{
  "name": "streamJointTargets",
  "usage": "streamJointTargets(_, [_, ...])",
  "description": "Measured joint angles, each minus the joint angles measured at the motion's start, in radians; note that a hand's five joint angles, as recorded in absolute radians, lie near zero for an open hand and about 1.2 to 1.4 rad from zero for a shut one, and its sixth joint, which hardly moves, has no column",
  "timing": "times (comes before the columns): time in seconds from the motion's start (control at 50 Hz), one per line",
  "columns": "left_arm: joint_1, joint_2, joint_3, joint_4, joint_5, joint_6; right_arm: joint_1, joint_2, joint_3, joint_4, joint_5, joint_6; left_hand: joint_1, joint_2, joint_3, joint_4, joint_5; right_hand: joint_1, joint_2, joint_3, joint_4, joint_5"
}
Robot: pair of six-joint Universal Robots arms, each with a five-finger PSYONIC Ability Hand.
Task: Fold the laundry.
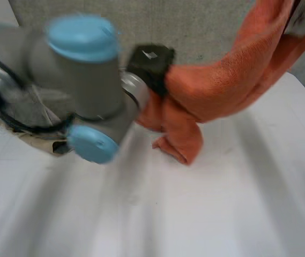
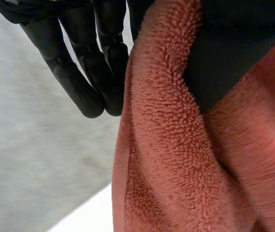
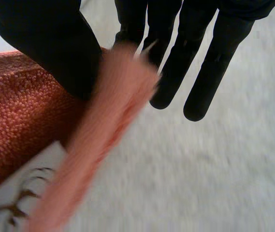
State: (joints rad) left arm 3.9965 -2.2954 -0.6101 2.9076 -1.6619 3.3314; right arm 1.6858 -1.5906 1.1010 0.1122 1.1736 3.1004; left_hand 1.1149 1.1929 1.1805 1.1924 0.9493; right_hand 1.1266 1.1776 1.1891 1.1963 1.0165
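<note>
An orange towel (image 1: 222, 80) hangs in the air above the white table (image 1: 206, 214), stretched from the middle of the head view up to its top right corner. Its lower end (image 1: 179, 144) droops onto the table. My left hand (image 1: 151, 64) is shut on the towel's lower left part. In the left wrist view the towel (image 2: 176, 159) is pinched between the thumb (image 2: 234, 53) and the fingers (image 2: 86, 72). In the right wrist view my right hand (image 3: 195, 58) holds a towel edge (image 3: 113, 106) between its thumb (image 3: 55, 43) and straight fingers.
My left arm (image 1: 82, 69), grey with light-blue caps, stands large over the table's left half. A grey wall (image 1: 206, 27) runs behind the table. Bare white table lies in front of and to the right of the towel.
</note>
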Motion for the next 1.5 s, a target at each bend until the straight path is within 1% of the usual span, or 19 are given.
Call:
streamJointTargets(0.08, [0.039, 0.146, -0.098, -0.045, 0.004, 0.094, -0.033, 0.066, 0.028, 0.038, 0.016, -0.069, 0.000, 0.000, 0.000, 0.000, 0.000, 0.000, 0.000, 0.000, 0.000, 0.000])
streamJointTargets(0.18, [0.066, 0.330, -0.292, -0.082, 0.069, 0.237, -0.052, 0.166, 0.104, 0.112, 0.041, -0.214, 0.000, 0.001, 0.000, 0.000, 0.000, 0.000, 0.000, 0.000, 0.000, 0.000])
streamJointTargets(0.26, [0.069, 0.366, -0.386, -0.102, 0.084, 0.304, -0.039, 0.223, 0.164, 0.138, 0.056, -0.301, 0.000, 0.002, 0.002, 0.002, 0.000, 0.000, 0.000, 0.000, 0.000, 0.000])
streamJointTargets(0.4, [0.074, 0.238, -0.440, -0.151, 0.057, 0.349, 0.017, 0.345, 0.267, 0.108, 0.106, -0.376, 0.000, 0.002, 0.002, 0.003, 0.000, 0.000, 0.000, 0.000, 0.000, 0.000])
streamJointTargets(0.56, [0.093, 0.001, -0.299, -0.132, 0.030, 0.343, 0.075, 0.495, 0.270, -0.033, 0.174, -0.368, 0.000, 0.004, 0.005, 0.004, 0.000, 0.000, 0.000, 0.000, 0.000, 0.000])
streamJointTargets(0.64, [0.114, -0.113, -0.094, -0.082, 0.009, 0.364, 0.100, 0.570, 0.198, -0.160, 0.253, -0.348, 0.000, 0.004, 0.005, 0.004, 0.000, 0.000, 0.000, 0.000, 0.000, 0.000])
streamJointTargets(0.7, [0.124, -0.142, 0.022, -0.035, 0.001, 0.384, 0.108, 0.587, 0.146, -0.246, 0.309, -0.325, 0.000, 0.004, 0.005, 0.004, 0.000, 0.000, 0.000, 0.000, 0.000, 0.000])
streamJointTargets(0.82, [0.130, -0.125, 0.092, 0.089, 0.002, 0.418, 0.116, 0.574, 0.081, -0.377, 0.374, -0.279, 0.000, -0.002, 0.003, 0.000, 0.000, 0.000, 0.000, 0.000, 0.000, 0.000])
streamJointTargets(0.86, [0.129, -0.105, 0.052, 0.132, 0.007, 0.421, 0.121, 0.566, 0.075, -0.393, 0.379, -0.271, -0.015, -0.052, -0.042, -0.053, -0.014, 0.000, 0.000, 0.000, 0.000, 0.000])
streamJointTargets(0.88, [0.128, -0.098, 0.030, 0.145, 0.009, 0.420, 0.123, 0.563, 0.076, -0.393, 0.379, -0.269, -0.122, -0.192, -0.179, -0.183, -0.117, 0.000, 0.000, 0.000, 0.000, 0.000])
streamJointTargets(0.92, [0.125, -0.082, -0.035, 0.172, 0.015, 0.415, 0.126, 0.561, 0.085, -0.383, 0.373, -0.269, -0.255, -0.312, -0.296, -0.304, -0.235, 0.000, 0.000, 0.000, 0.000, 0.000])
streamJointTargets(1.0, [0.119, -0.065, -0.171, 0.198, 0.019, 0.386, 0.125, 0.567, 0.119, -0.355, 0.357, -0.278, -0.348, -0.410, -0.395, -0.411, -0.343, 0.000, 0.000, 0.000, 0.000, 0.000])
streamJointTargets(1.02, [0.118, -0.063, -0.199, 0.199, 0.019, 0.375, 0.124, 0.570, 0.127, -0.351, 0.354, -0.281, -0.435, -0.509, -0.494, -0.506, -0.443, 0.000, 0.000, 0.000, 0.000, 0.000])
streamJointTargets(1.08, [0.114, -0.056, -0.268, 0.194, 0.015, 0.338, 0.118, 0.579, 0.152, -0.343, 0.346, -0.295, -0.498, -0.565, -0.552, -0.567, -0.504, 0.000, 0.000, 0.000, 0.000, 0.000])
streamJointTargets(1.18, [0.123, -0.010, -0.386, 0.163, 0.008, 0.220, 0.092, 0.604, 0.220, -0.334, 0.324, -0.352, -0.712, -0.783, -0.771, -0.797, -0.731, 0.000, 0.000, 0.000, 0.000, 0.000])
streamJointTargets(1.26, [0.179, 0.055, -0.429, 0.156, 0.017, 0.157, 0.071, 0.605, 0.268, -0.330, 0.310, -0.381, -0.806, -0.889, -0.877, -0.892, -0.836, 0.000, 0.000, 0.000, 0.000, 0.000])
streamJointTargets(1.36, [0.282, 0.091, -0.409, 0.155, 0.089, 0.153, 0.063, 0.583, 0.311, -0.330, 0.286, -0.388, -0.806, -0.892, -0.879, -0.894, -0.837, 0.000, 0.000, 0.000, 0.000, 0.000])
streamJointTargets(1.44, [0.386, 0.058, -0.321, 0.129, 0.223, 0.176, 0.064, 0.554, 0.343, -0.330, 0.255, -0.389, -0.793, -0.872, -0.861, -0.871, -0.801, 0.000, 0.000, 0.000, 0.000, 0.000])
streamJointTargets(1.5, [0.436, -0.002, -0.233, 0.083, 0.311, 0.202, 0.067, 0.535, 0.361, -0.328, 0.236, -0.387, -0.770, -0.849, -0.837, -0.847, -0.775, 0.000, 0.000, 0.000, 0.000, 0.000])
